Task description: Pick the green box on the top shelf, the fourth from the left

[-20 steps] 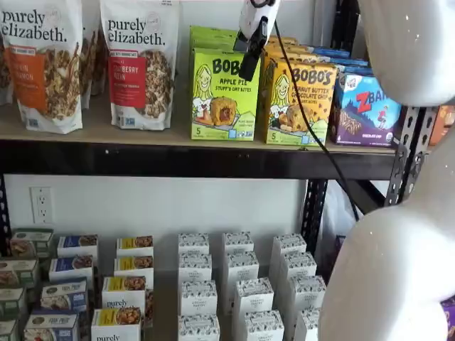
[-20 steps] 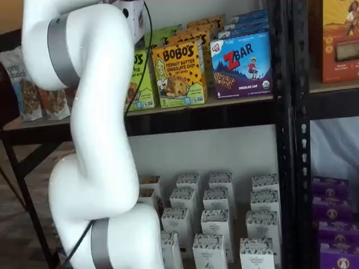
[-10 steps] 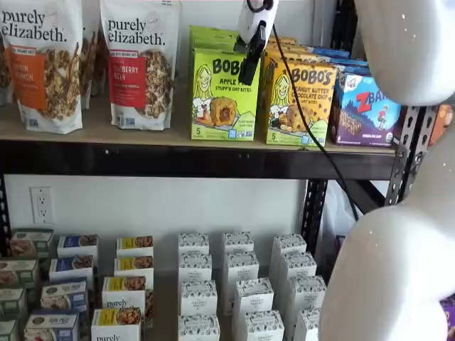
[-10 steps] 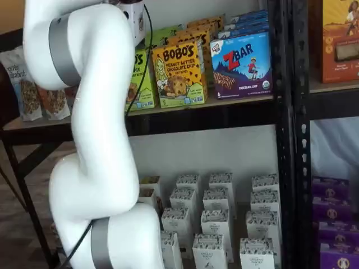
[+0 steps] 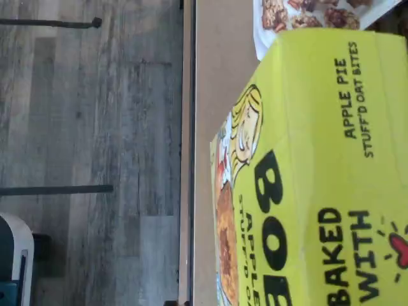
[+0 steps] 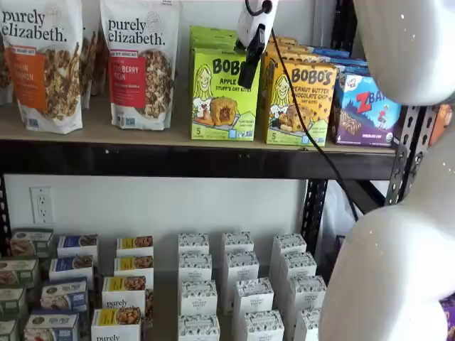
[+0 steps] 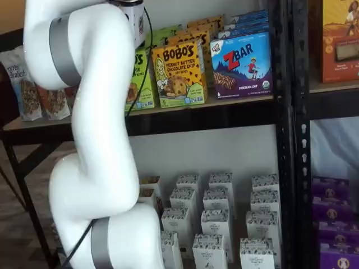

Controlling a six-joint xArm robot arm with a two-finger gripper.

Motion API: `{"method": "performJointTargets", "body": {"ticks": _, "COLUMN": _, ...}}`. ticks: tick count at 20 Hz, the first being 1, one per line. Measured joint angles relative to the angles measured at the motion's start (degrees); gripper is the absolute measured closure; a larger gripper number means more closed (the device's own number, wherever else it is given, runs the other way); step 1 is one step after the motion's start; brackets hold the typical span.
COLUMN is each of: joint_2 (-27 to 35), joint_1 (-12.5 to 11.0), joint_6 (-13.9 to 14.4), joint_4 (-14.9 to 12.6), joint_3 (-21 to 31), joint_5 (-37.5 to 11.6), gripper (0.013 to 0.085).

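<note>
A: Wrist view: what is shown?

B: The top and front of the lime-green upright carton marked "Apple Pie Stuff'd Oat Bites" are seen from close above, on the light-tan wooden top shelf, with grey plank flooring beyond the shelf edge.

A: Where is the carton located in the shelf views?

B: It is shown at upper centre in a shelf view, standing upright on the shelf board. A yellow-orange Bobo's peanut butter carton is placed just beside it, and a white granola pouch on its other side. In a shelf view it is largely hidden by the white arm.

A: How is the pincer set?

B: The white-bodied gripper with black fingers is seen side-on in front of the carton's upper corner. No gap can be made out there; the fingers are taken to be spread fully apart, with nothing clamped between them.
</note>
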Motion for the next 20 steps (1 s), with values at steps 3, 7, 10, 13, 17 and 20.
{"method": "performJointTargets", "body": {"ticks": 3, "joint_2": -0.2, "joint_1": 0.0, "joint_6": -0.1, "joint_4": 0.0, "joint_3": 0.4, "joint_5": -0.3, "gripper": 0.013}}
{"method": "performJointTargets", "body": {"ticks": 7, "joint_2": -0.4, "joint_1": -0.2, "joint_6": -0.3, "joint_4": 0.5, "joint_3": 0.7, "joint_5": -0.8, "gripper": 0.025}}
{"method": "performJointTargets", "body": {"ticks": 10, "joint_2": -0.4, "joint_1": -0.4, "joint_6": -0.4, "joint_4": 0.8, "joint_3": 0.7, "joint_5": -0.7, "gripper": 0.029}}
{"method": "performJointTargets", "body": {"ticks": 13, "joint_2": -0.4, "joint_1": -0.5, "joint_6": -0.4, "joint_4": 0.8, "joint_3": 0.7, "joint_5": -0.6, "gripper": 0.037}}
{"method": "performJointTargets", "body": {"ticks": 17, "joint_2": -0.6, "joint_1": -0.5, "joint_6": -0.5, "joint_4": 1.1, "joint_3": 0.8, "joint_5": -0.7, "gripper": 0.045}}
{"method": "performJointTargets", "body": {"ticks": 20, "joint_2": -0.5, "joint_1": -0.5, "joint_6": -0.5, "joint_4": 1.1, "joint_3": 0.6, "joint_5": -0.5, "gripper": 0.049}}
